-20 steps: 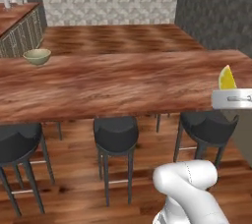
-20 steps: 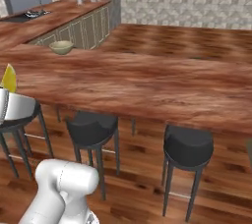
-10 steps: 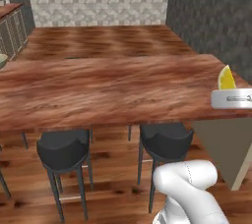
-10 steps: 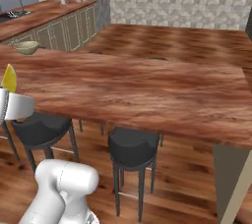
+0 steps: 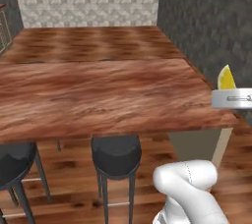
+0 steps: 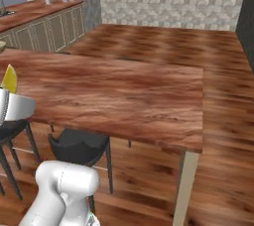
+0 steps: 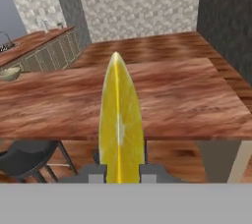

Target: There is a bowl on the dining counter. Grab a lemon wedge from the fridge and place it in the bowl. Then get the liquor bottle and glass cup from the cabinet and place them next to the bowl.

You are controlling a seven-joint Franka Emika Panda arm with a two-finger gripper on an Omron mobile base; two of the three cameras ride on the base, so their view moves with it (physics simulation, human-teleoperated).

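1. The step in hand looks to be carrying the lemon wedge [image 7: 120,125] to the bowl [image 7: 9,73], which sits far left on the dining counter [image 5: 98,95].
2. To do it well, keep the wedge upright and level while travelling, and bring it right over the bowl before letting go.
3. The gripper [image 7: 119,171] is closed narrowly on the wedge, one finger on each flat side, the wedge standing point-up between them.
4. Stools [image 5: 116,152] stand under the near counter edge.

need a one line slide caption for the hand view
Pincer shut on a lemon wedge, held upright before the wooden dining counter, with the bowl at far left.
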